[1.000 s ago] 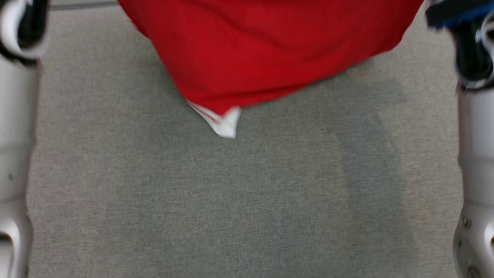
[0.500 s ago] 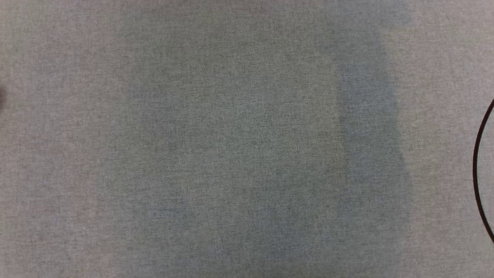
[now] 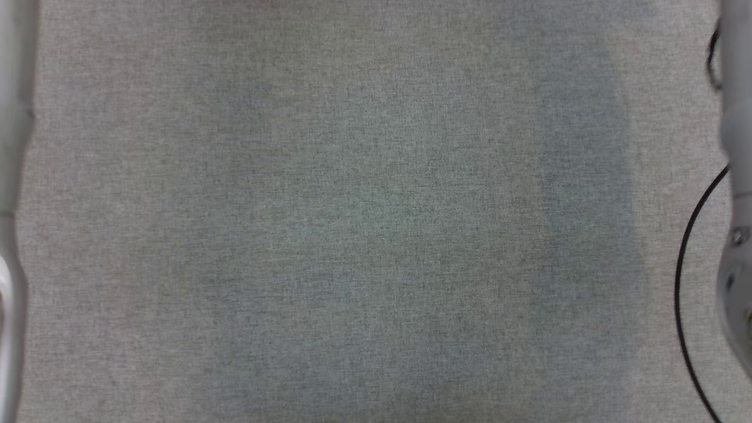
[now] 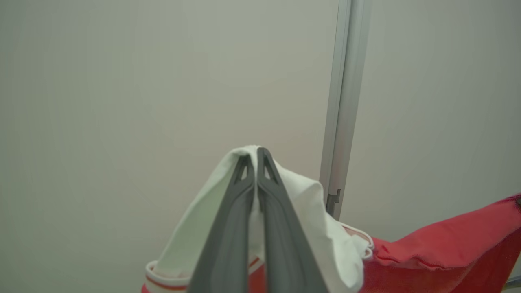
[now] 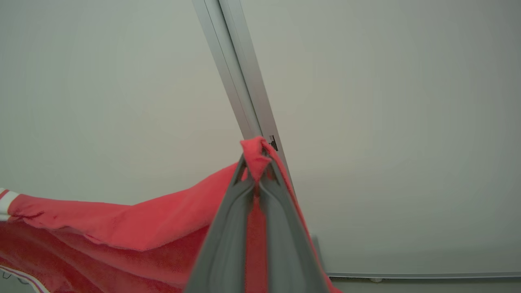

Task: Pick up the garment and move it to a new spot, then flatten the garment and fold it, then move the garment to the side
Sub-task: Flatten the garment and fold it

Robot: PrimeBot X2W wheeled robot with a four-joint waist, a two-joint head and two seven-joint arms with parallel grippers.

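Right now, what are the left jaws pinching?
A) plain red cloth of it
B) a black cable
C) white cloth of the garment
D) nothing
C: in the left wrist view the left gripper has its jaws shut on a white fold of the garment, the red part trailing off to one side.

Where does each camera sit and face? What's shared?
Head view: on the head, looking down at grey cloth surface; forearms at both edges.
Left wrist view: along the left hand, shut on a white part of the red garment, facing a wall.
Right wrist view: along the right hand, shut on red cloth.
Shared: both wrist views show the red garment and a metal post.
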